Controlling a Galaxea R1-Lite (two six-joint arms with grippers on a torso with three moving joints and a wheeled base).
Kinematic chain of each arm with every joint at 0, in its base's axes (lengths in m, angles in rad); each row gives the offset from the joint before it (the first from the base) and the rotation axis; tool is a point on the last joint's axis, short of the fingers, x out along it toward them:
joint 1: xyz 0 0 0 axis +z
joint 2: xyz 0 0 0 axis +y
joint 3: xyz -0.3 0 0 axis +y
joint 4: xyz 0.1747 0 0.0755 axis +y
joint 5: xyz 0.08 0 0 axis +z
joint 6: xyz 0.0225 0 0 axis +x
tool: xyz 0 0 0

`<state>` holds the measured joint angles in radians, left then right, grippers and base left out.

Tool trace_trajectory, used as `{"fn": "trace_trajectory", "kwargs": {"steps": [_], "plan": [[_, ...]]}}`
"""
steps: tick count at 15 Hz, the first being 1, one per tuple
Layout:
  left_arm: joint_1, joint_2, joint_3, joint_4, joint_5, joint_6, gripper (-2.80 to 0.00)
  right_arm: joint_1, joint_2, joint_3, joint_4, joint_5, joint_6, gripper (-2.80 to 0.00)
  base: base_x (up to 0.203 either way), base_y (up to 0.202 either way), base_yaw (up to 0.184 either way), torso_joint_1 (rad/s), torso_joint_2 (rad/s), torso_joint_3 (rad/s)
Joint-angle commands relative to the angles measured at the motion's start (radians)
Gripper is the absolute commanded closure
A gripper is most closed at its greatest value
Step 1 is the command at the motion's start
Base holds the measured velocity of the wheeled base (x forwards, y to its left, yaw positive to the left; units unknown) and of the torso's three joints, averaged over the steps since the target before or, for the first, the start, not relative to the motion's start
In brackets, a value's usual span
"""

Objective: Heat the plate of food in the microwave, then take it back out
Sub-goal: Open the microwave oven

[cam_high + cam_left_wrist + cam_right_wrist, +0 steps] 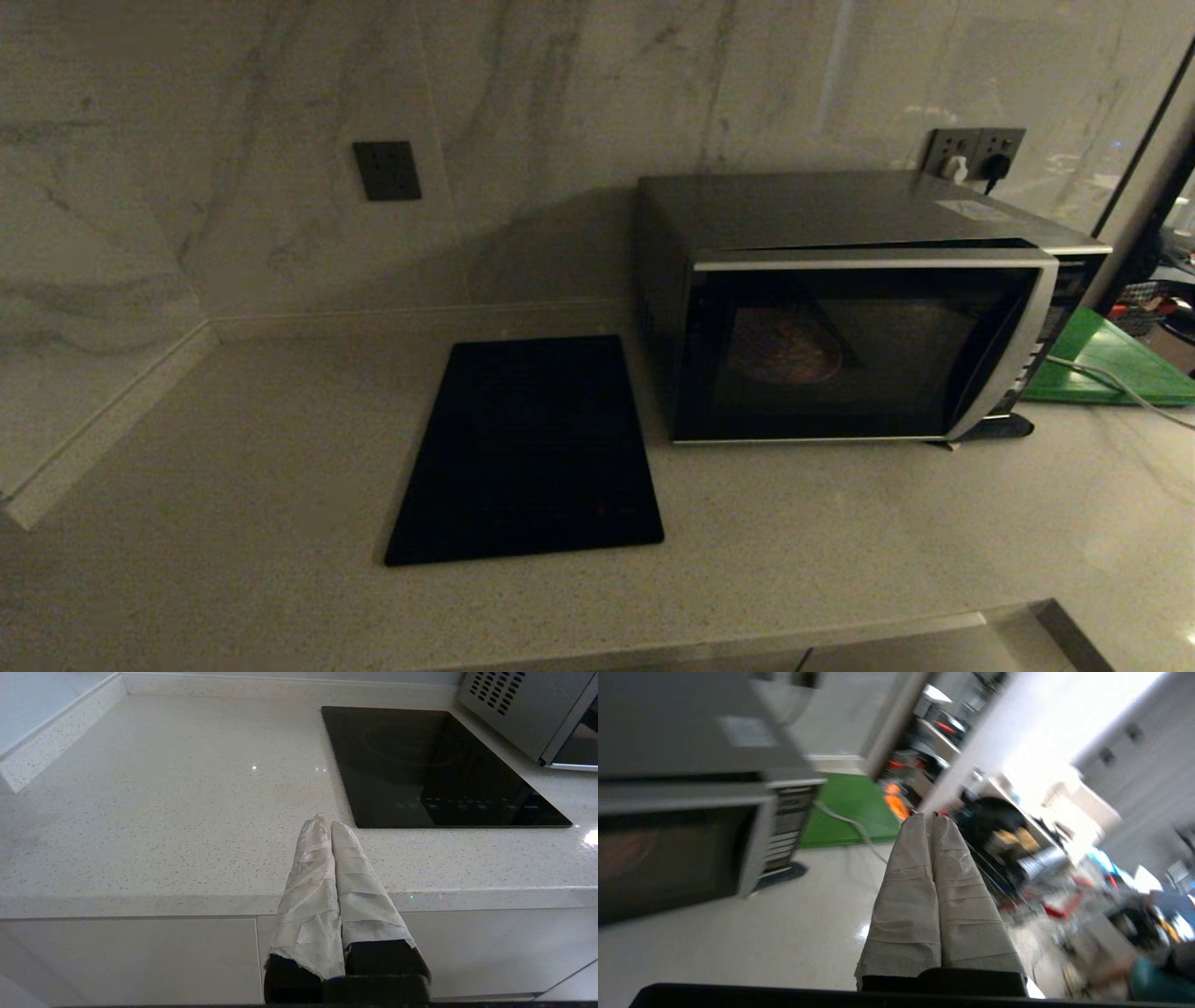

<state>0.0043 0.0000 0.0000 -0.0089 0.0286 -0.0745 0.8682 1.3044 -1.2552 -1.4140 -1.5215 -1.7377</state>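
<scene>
The silver-grey microwave [840, 317] stands at the back right of the counter with its dark glass door closed or nearly closed. Behind the glass a round plate of food [782, 347] shows dimly, brownish. Neither arm appears in the head view. My left gripper [327, 823] is shut with nothing in it, its tape-wrapped fingers held low in front of the counter's edge, left of the microwave [528, 714]. My right gripper [930, 816] is also shut and empty, out to the right of the microwave [691, 812], above the counter's right part.
A flat black cooktop slab [532, 448] lies on the counter left of the microwave. A green board [1102, 359] with a pale cable across it sits to the microwave's right. Wall sockets [976, 149] are behind it. Beyond the counter's right end is a cluttered room.
</scene>
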Motion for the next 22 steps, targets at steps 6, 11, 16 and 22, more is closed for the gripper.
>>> {"fn": "trace_trajectory", "kwargs": {"steps": [6,11,16,22], "plan": [[0.0,0.002,0.0,0.0,0.001,-0.001,0.0,-0.62,0.077,-0.037,0.395,0.459,0.323,0.0,0.0,0.0,0.0,0.0,0.0,0.0],[0.0,0.002,0.0,0.0,0.001,-0.001,0.0,-0.825,0.048,-0.084,1.109,0.965,0.86,0.0,0.0,0.0,0.0,0.0,0.0,0.0],[0.0,0.002,0.0,0.0,0.001,-0.001,0.0,-0.878,0.13,-0.454,1.804,1.389,1.626,0.0,0.0,0.0,0.0,0.0,0.0,0.0],[0.0,0.002,0.0,0.0,0.001,-0.001,0.0,-0.87,0.393,-0.682,1.945,1.528,2.171,0.0,0.0,0.0,0.0,0.0,0.0,0.0]]}}
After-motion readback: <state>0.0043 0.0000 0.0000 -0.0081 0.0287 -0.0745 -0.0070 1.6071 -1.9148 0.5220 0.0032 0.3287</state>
